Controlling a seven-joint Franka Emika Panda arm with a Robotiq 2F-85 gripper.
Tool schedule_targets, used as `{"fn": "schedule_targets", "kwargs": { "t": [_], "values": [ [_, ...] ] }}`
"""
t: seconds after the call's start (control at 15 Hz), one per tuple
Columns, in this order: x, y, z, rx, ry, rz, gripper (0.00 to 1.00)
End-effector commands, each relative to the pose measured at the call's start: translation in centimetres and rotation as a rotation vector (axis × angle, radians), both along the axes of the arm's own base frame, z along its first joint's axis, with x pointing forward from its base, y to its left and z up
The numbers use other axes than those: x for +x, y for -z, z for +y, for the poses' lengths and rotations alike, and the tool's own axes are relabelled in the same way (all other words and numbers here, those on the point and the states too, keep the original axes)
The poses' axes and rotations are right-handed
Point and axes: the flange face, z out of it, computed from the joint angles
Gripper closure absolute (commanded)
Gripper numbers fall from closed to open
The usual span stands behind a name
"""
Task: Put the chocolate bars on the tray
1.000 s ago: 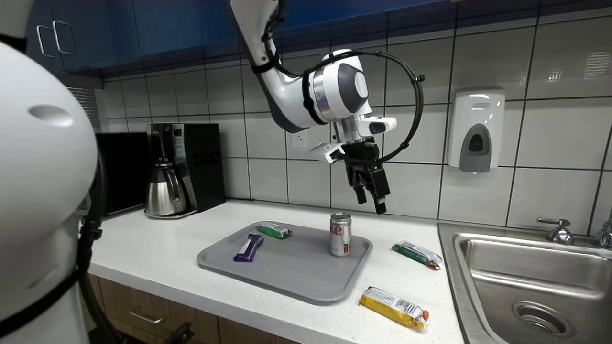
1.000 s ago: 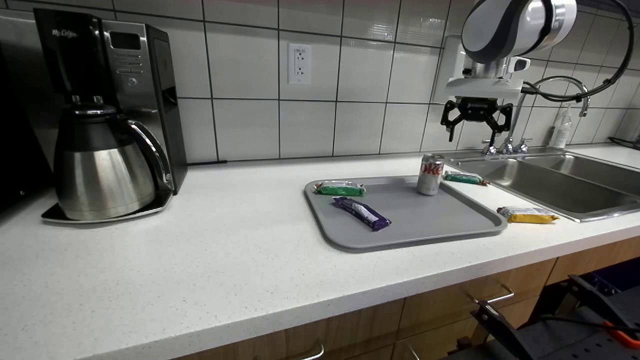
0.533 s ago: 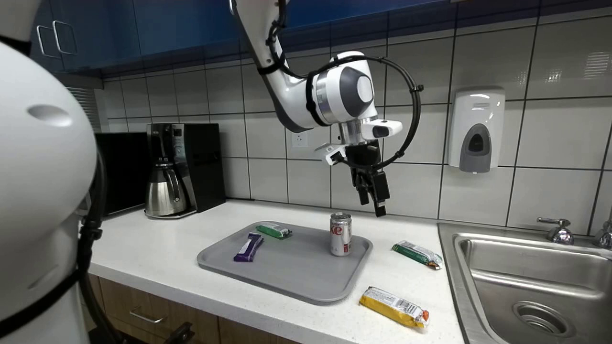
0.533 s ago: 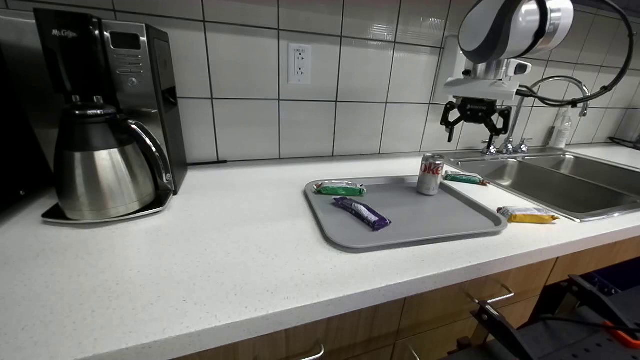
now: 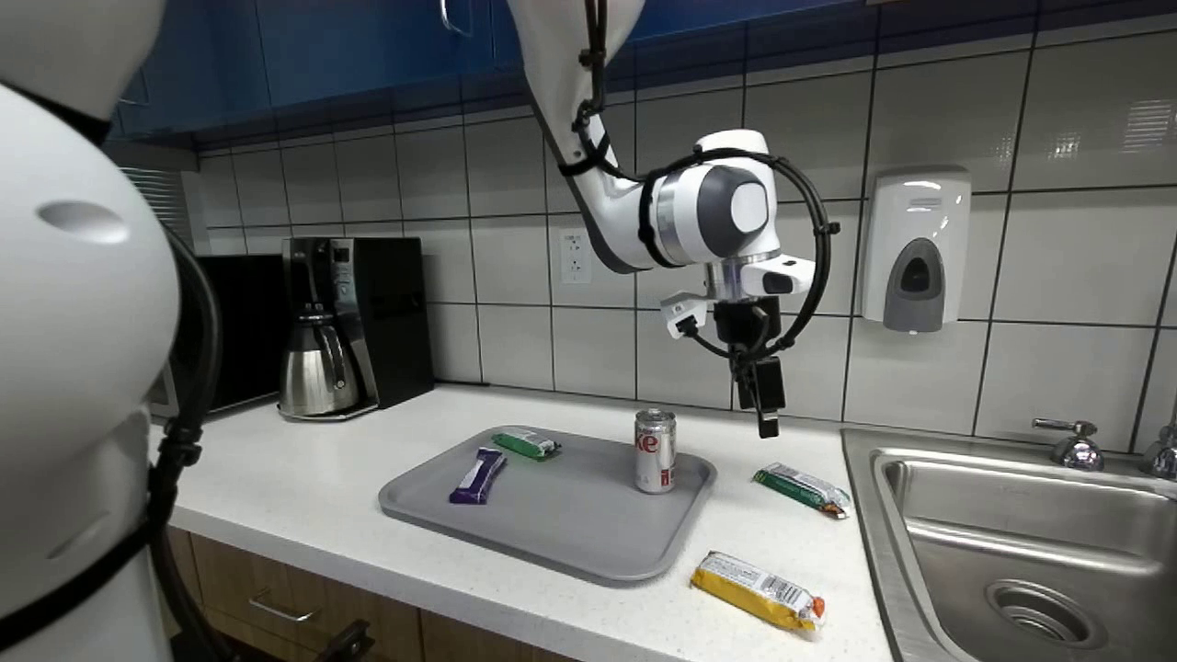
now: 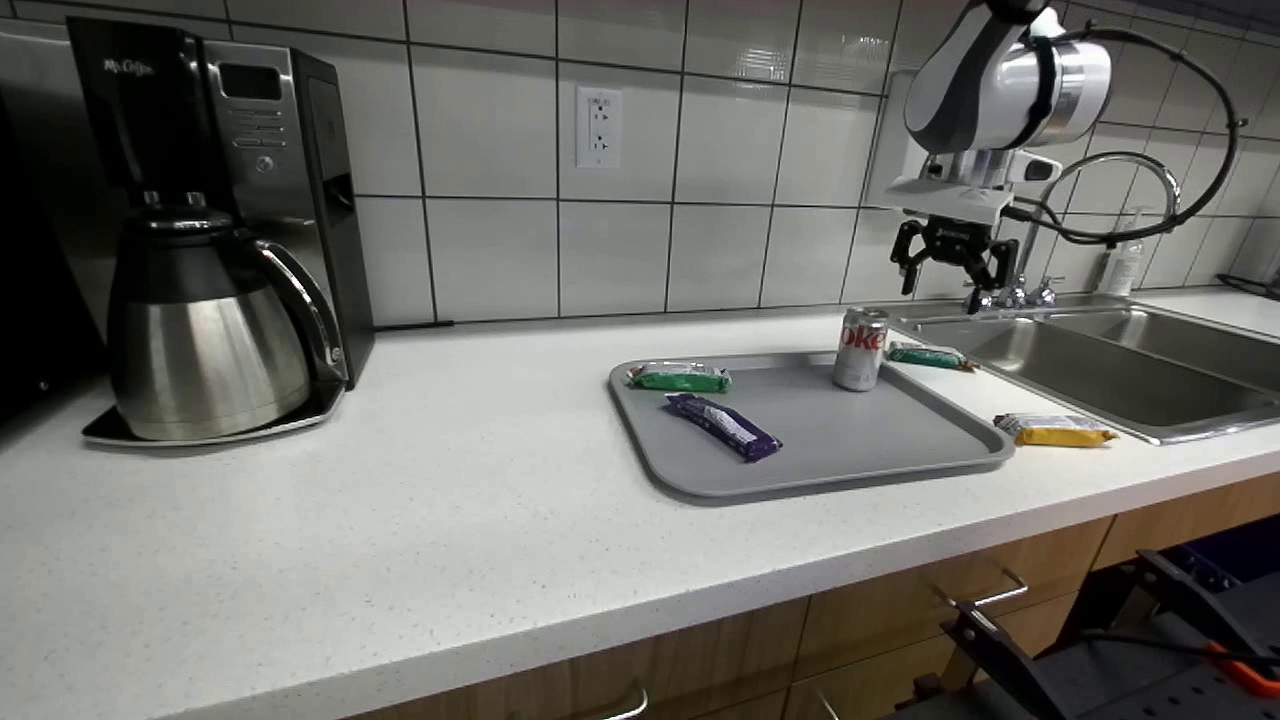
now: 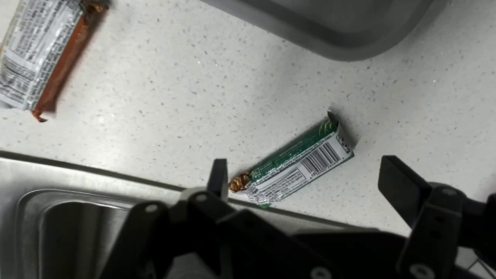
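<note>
Purple bar (image 5: pixel 478 476), green bar (image 5: pixel 526 443): on tray (image 5: pixel 561 510), in an exterior view. Yellow bar (image 6: pixel 1056 431): on counter (image 6: pixel 420 500), in an exterior view. Wrist view: dark-green bar (image 7: pixel 296 166), on counter below spread, unladen claw (image 7: pixel 303 172); step, presumably, its pick-up; next, likely: turn crosswise, lower, pinch.

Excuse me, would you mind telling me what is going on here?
A robot arm is here to put chocolate bars on a grey tray. A green bar and a purple bar lie on it, and a drink can stands there too. A second green bar and a yellow bar lie on the counter, between tray and sink. The jaws hang open and empty above the second green bar, probably the next pick.
</note>
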Motion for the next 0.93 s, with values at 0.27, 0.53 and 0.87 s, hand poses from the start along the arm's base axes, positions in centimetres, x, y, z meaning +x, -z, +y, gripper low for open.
{"fn": "schedule_targets", "kwargs": {
  "t": [0.27,0.53,0.87],
  "values": [
    [4.3,2.8,-3.3,0.035,0.265,-0.004,0.0],
    [5.6,3.9,-3.6,0.059,0.372,0.011,0.0],
    [6.9,5.6,-4.5,0.079,0.511,0.034,0.0]
  ]
}}
